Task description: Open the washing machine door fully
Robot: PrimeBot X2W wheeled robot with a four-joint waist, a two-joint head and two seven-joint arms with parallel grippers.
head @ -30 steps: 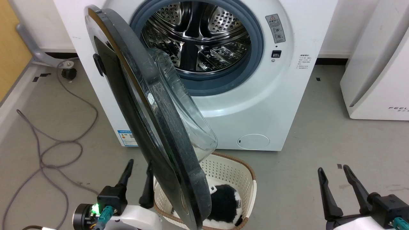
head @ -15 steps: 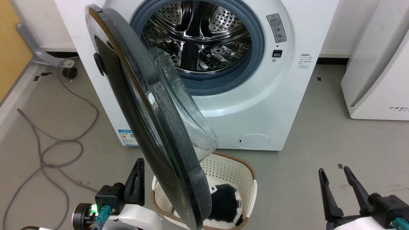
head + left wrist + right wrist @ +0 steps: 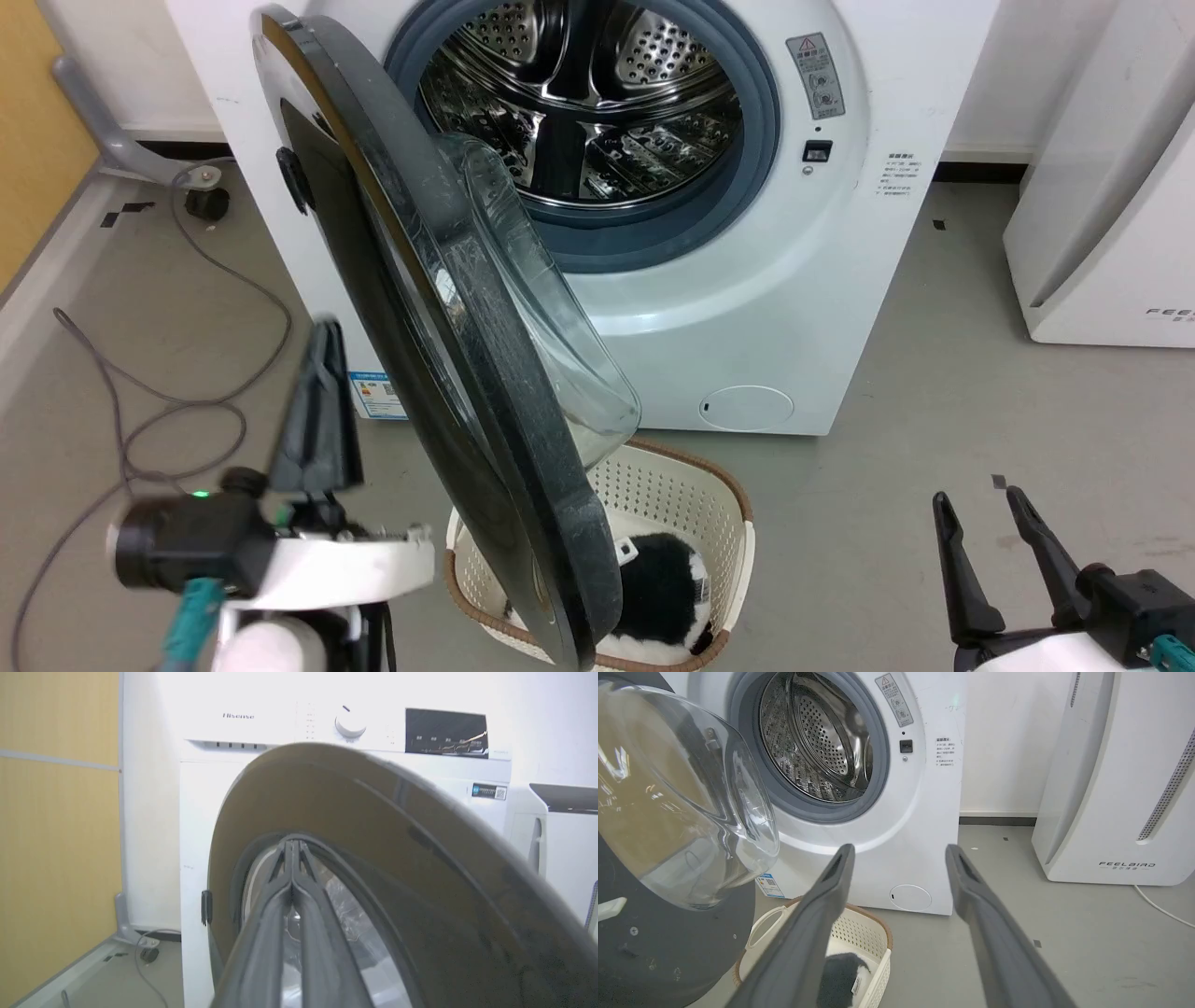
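Note:
The washing machine door (image 3: 373, 280) stands about half open, its edge turned toward me and its clear glass bowl (image 3: 541, 308) facing the steel drum (image 3: 579, 103). The white washing machine (image 3: 747, 308) is behind it. My left gripper (image 3: 325, 331) is raised left of the door's glossy outer face, fingers shut together, holding nothing. In the left wrist view the shut left gripper (image 3: 292, 843) points at the door's outer face (image 3: 373, 826); whether they touch is unclear. My right gripper (image 3: 976, 499) hangs open at the lower right, apart from the door. Its wrist view shows the open right gripper (image 3: 899, 849) before the machine (image 3: 920, 812).
A white perforated basket (image 3: 719, 523) with a black and white soft item (image 3: 658, 579) sits on the floor under the door's lower edge. A grey cable (image 3: 140, 411) loops on the floor at left. A white FEELBIRD appliance (image 3: 1102, 187) stands at right.
My left gripper's fingers have closed together, and the arm has lifted and turned beside the door's outer face. The door's angle and the right gripper look unchanged.

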